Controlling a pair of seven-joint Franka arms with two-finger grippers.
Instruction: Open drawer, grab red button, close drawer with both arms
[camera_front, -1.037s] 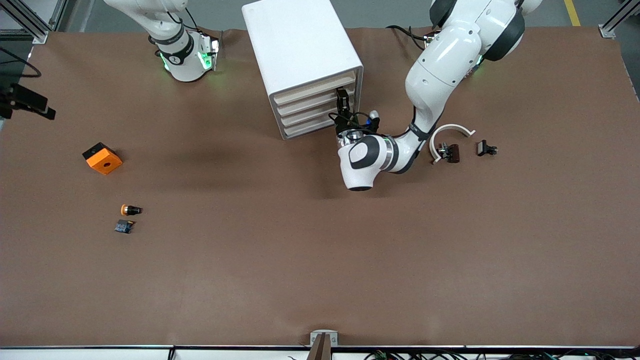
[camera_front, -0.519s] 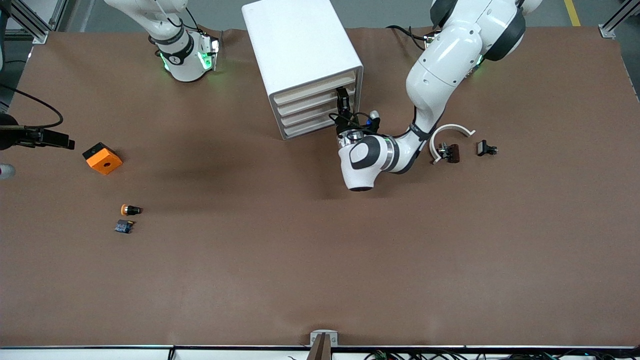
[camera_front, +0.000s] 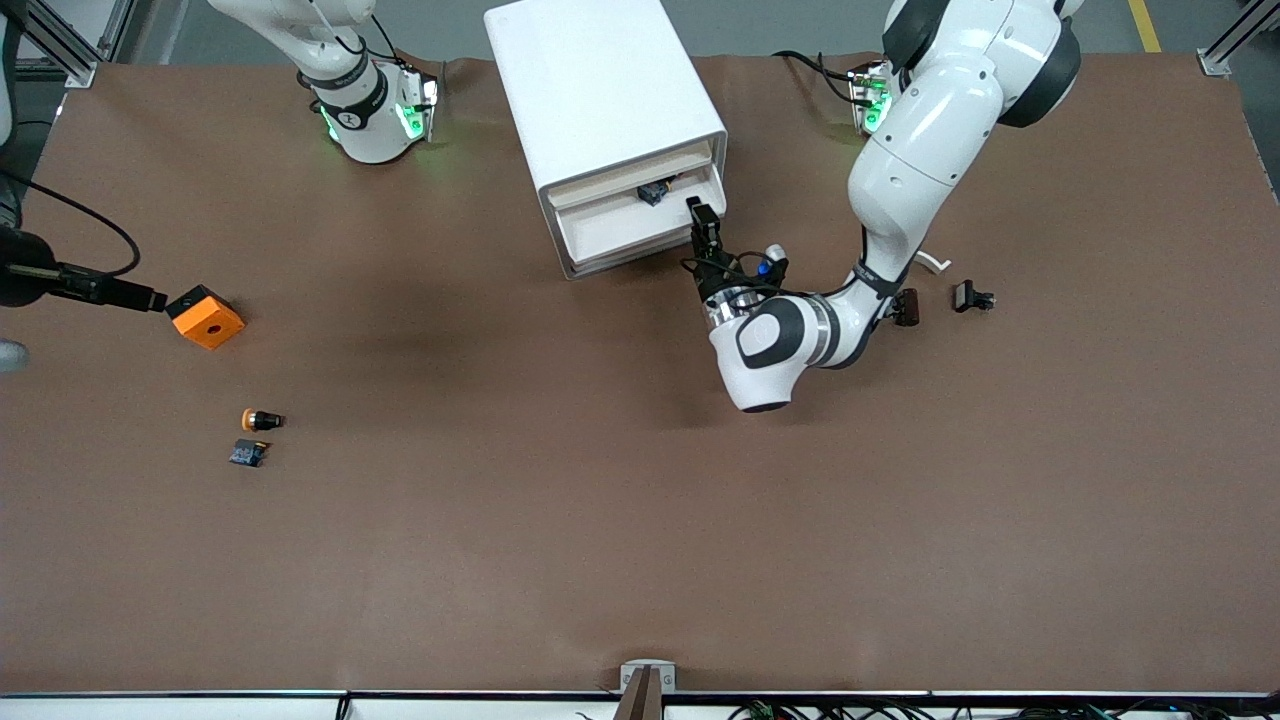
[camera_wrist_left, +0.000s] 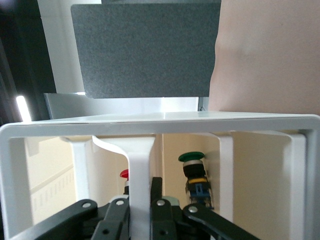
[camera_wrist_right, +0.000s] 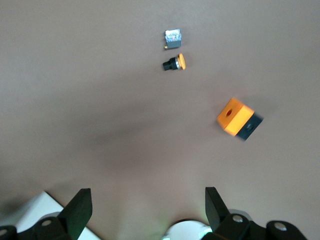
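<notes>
The white cabinet (camera_front: 600, 90) stands at the table's robot side. One drawer (camera_front: 610, 225) is pulled partway out of it. My left gripper (camera_front: 703, 225) is shut on the white handle post at the drawer's front, also seen in the left wrist view (camera_wrist_left: 141, 200). Inside the drawer the button's red cap (camera_wrist_left: 124, 173) peeks out beside the post. A green-capped button (camera_wrist_left: 194, 175) stands next to it. My right gripper (camera_front: 150, 298) hangs open, holding nothing, over the table close to the orange cube (camera_front: 205, 317). Its fingers (camera_wrist_right: 82, 207) are spread wide.
An orange-capped button (camera_front: 260, 420) and a small blue block (camera_front: 247, 454) lie nearer the front camera than the cube. Small dark parts (camera_front: 972, 296) and a white curved piece (camera_front: 930, 262) lie by the left arm's elbow.
The drawer was shut and now stands pulled out; my left gripper drew back with its handle. My right gripper has moved in over the table toward the orange cube.
</notes>
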